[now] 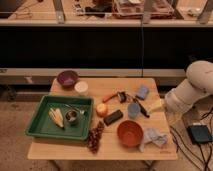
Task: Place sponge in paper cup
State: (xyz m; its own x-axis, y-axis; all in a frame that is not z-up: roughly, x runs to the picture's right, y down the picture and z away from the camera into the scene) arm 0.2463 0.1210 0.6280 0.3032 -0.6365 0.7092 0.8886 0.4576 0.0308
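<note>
A white paper cup (80, 88) stands upright at the back left of the wooden table (60, 148), next to a purple bowl (67, 78). The pale yellow shape at the table's right edge is my gripper's finger. My gripper (163, 103), at the end of the white arm (195, 85), is well above the table top. A blue-grey pad (142, 92), possibly a sponge, lies at the back right. The cup is far to the left of the gripper.
A green tray (37, 125) with a banana and a metal cup sits front left. The table also holds an orange fruit (102, 109), a dark bar (113, 117), a blue cup (133, 110), an orange bowl (130, 133), a crumpled cloth (154, 137) and grapes (95, 138).
</note>
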